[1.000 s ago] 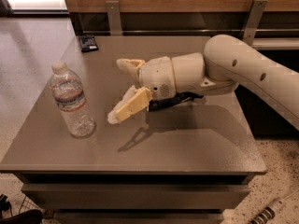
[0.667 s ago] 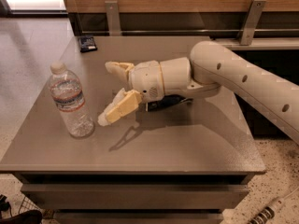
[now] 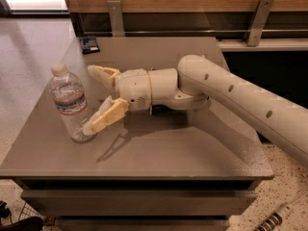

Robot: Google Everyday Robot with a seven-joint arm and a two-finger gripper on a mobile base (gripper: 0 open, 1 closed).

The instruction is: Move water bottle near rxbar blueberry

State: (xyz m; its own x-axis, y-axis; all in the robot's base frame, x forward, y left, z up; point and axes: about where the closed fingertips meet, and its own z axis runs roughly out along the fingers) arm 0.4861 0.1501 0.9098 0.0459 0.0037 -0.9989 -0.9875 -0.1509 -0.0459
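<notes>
The water bottle (image 3: 69, 102), clear with a white cap and a red-and-blue banded label, stands upright at the left of the grey table (image 3: 192, 153). My gripper (image 3: 91, 100) is open just right of it. The near finger (image 3: 105, 116) reaches the bottle's lower part; the far finger (image 3: 102, 73) is behind and right of its shoulder. The bottle is at the mouth of the fingers, not clamped. The rxbar blueberry (image 3: 89, 44), a small dark navy wrapper, lies flat at the table's far left corner.
A wooden wall with metal brackets (image 3: 114, 14) runs behind the table. The table's left edge lies close to the bottle, with floor beyond. My arm (image 3: 240, 100) crosses the table from the right. A dark object (image 3: 159, 109) is partly hidden under my wrist.
My gripper has moved left across the table toward the bottle, its near finger now reaching the bottle's base. The bottle has not moved.
</notes>
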